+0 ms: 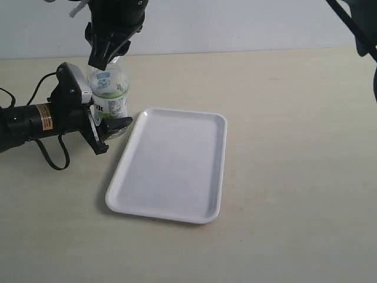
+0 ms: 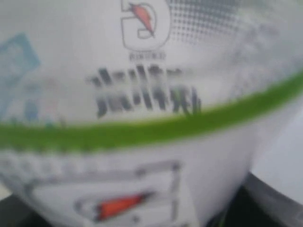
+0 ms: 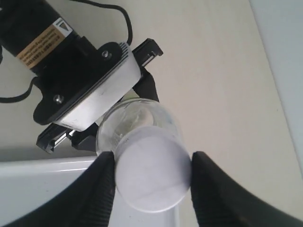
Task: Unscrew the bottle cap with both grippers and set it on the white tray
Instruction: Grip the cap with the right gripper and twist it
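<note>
The bottle [image 1: 110, 94] stands upright just left of the white tray [image 1: 177, 159]. My left gripper [image 1: 108, 111] comes in from the left and is shut on the bottle's labelled body, its white plate on the bottle's left side. The label [image 2: 142, 118] fills the left wrist view, blurred. My right gripper [image 1: 105, 59] reaches down from above onto the bottle's top. In the right wrist view both black fingers [image 3: 102, 189] press against opposite sides of the bottle cap [image 3: 152, 168], which sits on the bottle neck [image 3: 135, 118]. The exterior view hides the cap behind those fingers.
The left arm's black body with its yellow label [image 1: 44, 118] and a looping cable [image 1: 53, 159] lie on the table to the left. The beige tabletop [image 1: 294, 147] stretches right of the tray. A pale wall runs along the back.
</note>
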